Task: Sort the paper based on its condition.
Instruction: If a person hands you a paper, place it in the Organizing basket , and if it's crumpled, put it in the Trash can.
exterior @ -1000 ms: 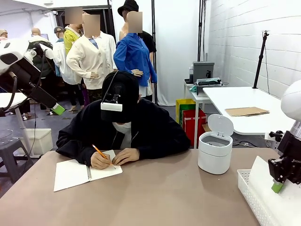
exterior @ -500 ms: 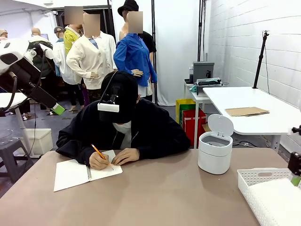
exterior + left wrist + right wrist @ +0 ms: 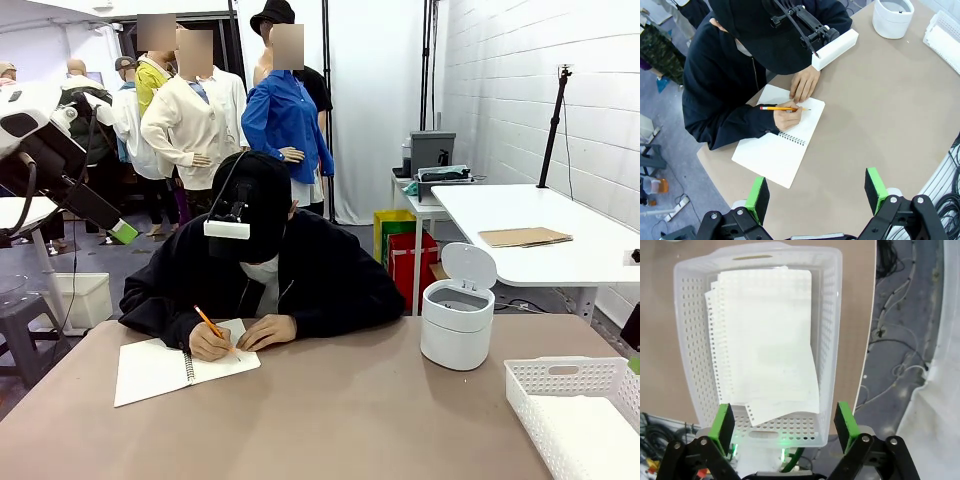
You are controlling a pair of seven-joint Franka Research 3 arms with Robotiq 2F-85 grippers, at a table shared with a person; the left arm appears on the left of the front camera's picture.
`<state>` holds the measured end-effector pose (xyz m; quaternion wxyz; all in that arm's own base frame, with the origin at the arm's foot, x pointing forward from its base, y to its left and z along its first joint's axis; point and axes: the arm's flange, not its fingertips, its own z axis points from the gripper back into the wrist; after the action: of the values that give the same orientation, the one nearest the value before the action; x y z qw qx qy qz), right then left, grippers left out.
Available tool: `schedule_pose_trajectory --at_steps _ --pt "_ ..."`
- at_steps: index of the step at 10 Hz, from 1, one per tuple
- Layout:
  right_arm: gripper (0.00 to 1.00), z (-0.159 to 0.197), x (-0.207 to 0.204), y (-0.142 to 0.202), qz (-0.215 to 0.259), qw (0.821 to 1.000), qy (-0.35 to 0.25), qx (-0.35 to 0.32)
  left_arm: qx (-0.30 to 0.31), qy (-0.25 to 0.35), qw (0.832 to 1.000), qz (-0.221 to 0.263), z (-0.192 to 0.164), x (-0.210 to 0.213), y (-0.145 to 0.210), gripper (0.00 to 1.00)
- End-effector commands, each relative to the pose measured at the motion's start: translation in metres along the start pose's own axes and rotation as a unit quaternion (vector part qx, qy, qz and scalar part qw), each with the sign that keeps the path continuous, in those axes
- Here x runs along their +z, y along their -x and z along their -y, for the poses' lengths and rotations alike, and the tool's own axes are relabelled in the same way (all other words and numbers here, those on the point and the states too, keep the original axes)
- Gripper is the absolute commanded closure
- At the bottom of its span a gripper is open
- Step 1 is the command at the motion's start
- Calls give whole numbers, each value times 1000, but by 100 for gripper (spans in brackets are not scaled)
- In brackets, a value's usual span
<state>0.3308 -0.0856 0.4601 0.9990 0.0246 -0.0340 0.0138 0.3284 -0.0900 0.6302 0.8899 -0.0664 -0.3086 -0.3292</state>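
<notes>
White perforated plastic, the basket (image 3: 832, 340) sits at the right corner of the brown table (image 3: 655, 340), one long wall close to the table's curved edge, with floor and cables just past it. The paper (image 3: 770, 340) lies flat inside as a loose stack, punched edges fanned along one side and the top sheet slightly skewed. My right gripper (image 3: 782, 407) hangs over the basket's near end, pads spread wide with nothing between them, the paper below and clear of both. From the front I get the wide bare stretch of table between the basket and the person, plus a round white bin (image 3: 457, 320) with its lid up. The left wrist view adds the left gripper (image 3: 815, 177), spread and empty, high above the notebook (image 3: 775, 150) where a hand (image 3: 787, 117) holds a pencil.
</notes>
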Motion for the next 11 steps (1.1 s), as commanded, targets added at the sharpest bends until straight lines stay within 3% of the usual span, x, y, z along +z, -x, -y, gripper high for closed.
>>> schedule_pose_trajectory --at_steps 1,2,6,7,8,11 --pt "0 -4 2 10 -2 999 -19 30 1 -2 1000 0 0 0 0 0" --pt "0 0 0 0 0 1000 0 0 1 -2 1000 0 0 0 0 0" --pt "0 -2 3 2 1 1000 -5 8 1 -2 1000 0 0 0 0 0" --pt "0 -17 2 9 -18 996 -33 83 1 -2 1000 0 0 0 0 0" --pt "0 -33 12 17 5 988 -33 154 1 -2 1000 0 0 0 0 0" --pt "0 -101 45 22 56 941 -70 327 1 -2 1000 0 0 0 0 0"
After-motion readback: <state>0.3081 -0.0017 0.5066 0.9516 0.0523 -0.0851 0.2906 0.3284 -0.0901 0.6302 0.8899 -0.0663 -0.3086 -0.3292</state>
